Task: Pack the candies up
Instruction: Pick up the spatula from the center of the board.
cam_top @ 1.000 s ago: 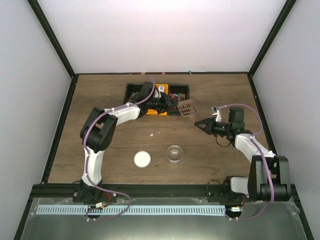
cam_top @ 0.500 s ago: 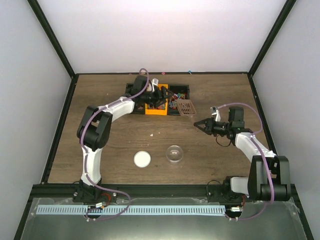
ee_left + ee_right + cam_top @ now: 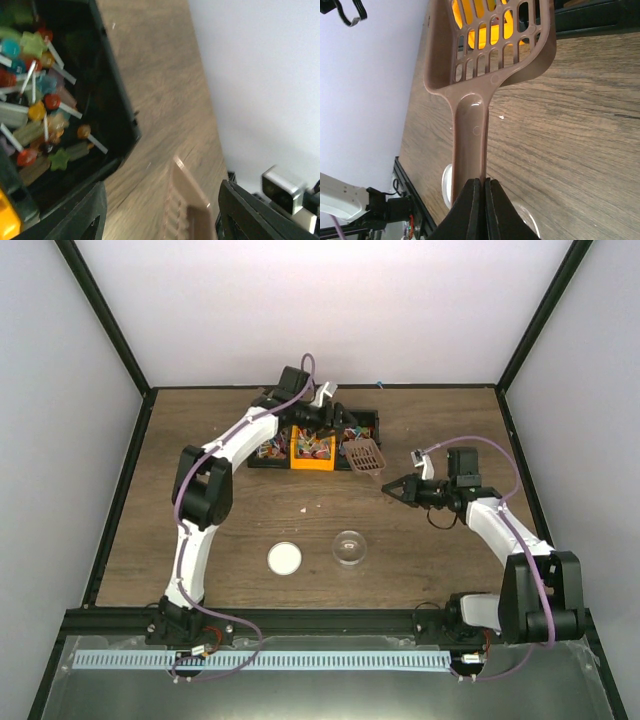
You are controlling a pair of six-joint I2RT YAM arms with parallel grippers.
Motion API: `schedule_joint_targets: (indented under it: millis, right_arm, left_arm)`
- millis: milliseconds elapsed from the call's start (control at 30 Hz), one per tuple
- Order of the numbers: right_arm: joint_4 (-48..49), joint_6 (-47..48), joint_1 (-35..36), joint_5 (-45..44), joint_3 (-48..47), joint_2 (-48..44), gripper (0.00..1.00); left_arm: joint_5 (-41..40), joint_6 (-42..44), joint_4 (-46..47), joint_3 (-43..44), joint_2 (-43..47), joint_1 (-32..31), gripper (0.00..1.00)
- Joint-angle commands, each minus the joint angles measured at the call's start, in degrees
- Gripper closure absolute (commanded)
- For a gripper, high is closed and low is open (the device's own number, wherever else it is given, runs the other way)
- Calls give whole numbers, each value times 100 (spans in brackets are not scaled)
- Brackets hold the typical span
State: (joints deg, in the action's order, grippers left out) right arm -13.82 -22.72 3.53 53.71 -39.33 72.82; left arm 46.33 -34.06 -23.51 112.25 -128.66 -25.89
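Observation:
The candies [image 3: 37, 107], small sweets in mixed colours, some on white sticks, lie in the black tray [image 3: 117, 107] at the back of the table; they also show in the top view [image 3: 356, 429]. My left gripper [image 3: 340, 424] hovers over the tray's right part, open and empty [image 3: 161, 192], its fingers [image 3: 82, 215] wide apart. My right gripper [image 3: 392, 485] is shut [image 3: 484, 182] on the handle of the brown slotted scoop [image 3: 490, 45]. The scoop head [image 3: 366, 455] is at the tray's front right corner and holds nothing. The small clear jar [image 3: 349, 547] stands open in front.
An orange box [image 3: 312, 449] sits in the tray's middle. The jar's white lid [image 3: 284, 558] lies left of the jar on the wooden table [image 3: 220, 530]. Black frame posts and white walls bound the table.
My left arm has moved slightly back, its gripper staying over the tray's right part. The right gripper and scoop have edged slightly left.

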Motion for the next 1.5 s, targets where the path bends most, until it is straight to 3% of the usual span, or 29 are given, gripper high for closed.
schedule_joint_targets:
  millis: [0, 533, 633, 833, 933, 967, 1033, 1133, 1233, 1467]
  right_arm:
    - [-171, 259, 135, -471, -281, -108, 99]
    - [-413, 490, 382, -610, -420, 31, 99]
    - [-419, 497, 413, -581, -412, 53, 99]
    - [-402, 505, 432, -536, -408, 59, 99]
    - [-391, 494, 438, -436, -401, 48, 98]
    - [-360, 472, 436, -407, -400, 18, 88]
    - [-272, 365, 438, -330, -400, -69, 51]
    - [-164, 247, 434, -167, -479, -174, 23]
    - [-70, 61, 352, -28, -614, -187, 11]
    - [1293, -1313, -75, 443, -144, -273, 8]
  left_arm:
    - [307, 720, -1222, 5, -122, -35, 37]
    - [599, 778, -1288, -141, -306, -358, 62]
    - [546, 727, -1255, -153, -312, -368, 77]
    - [529, 710, -1216, -160, -309, -373, 95]
    - [519, 627, -1068, -211, -277, -373, 96]
    - [521, 550, -952, -261, -241, -373, 96]
    - [486, 348, -695, -407, -148, -364, 96]
    - [480, -17, -239, -679, -2, -339, 96]
    - [558, -424, 343, -1034, 150, -307, 96]
    - [637, -1068, 1531, -1647, 572, -294, 96]
